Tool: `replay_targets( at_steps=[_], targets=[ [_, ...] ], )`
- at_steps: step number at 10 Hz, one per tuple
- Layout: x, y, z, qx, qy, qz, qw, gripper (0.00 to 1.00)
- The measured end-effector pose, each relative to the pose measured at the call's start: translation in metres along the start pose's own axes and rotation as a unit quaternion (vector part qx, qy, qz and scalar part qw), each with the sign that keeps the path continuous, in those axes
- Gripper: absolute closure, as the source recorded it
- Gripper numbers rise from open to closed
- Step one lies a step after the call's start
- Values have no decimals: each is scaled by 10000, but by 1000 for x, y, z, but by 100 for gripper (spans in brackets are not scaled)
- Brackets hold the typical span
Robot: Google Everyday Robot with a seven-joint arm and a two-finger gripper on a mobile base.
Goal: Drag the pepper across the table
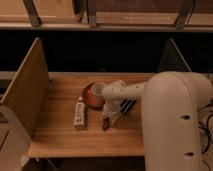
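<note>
The pepper is a small dark red-brown tapered piece lying on the light wooden table, just below the gripper. My gripper reaches down from the white arm onto the pepper's upper end and is shut; whether it clasps the pepper or only presses on it does not show. Most of the pepper's top is hidden behind the gripper.
A white oblong tube lies to the left of the pepper. A round orange-red dish with a white cup stands just behind the gripper. Upright wooden side panels close both ends of the table.
</note>
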State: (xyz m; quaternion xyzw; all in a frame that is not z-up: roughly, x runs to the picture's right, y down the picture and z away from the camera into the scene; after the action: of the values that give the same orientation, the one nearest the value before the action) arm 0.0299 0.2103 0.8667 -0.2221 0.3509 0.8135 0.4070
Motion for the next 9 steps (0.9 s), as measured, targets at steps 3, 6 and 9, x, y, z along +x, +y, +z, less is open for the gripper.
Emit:
replay_targets(
  at_steps=[3,6,9],
  targets=[
    [1,1,0,16,37,-18,10000,100],
    [-9,22,-18,205,21,-182,9996,100],
    [-31,17,-48,397,-286,-114,9987,100]
  ],
)
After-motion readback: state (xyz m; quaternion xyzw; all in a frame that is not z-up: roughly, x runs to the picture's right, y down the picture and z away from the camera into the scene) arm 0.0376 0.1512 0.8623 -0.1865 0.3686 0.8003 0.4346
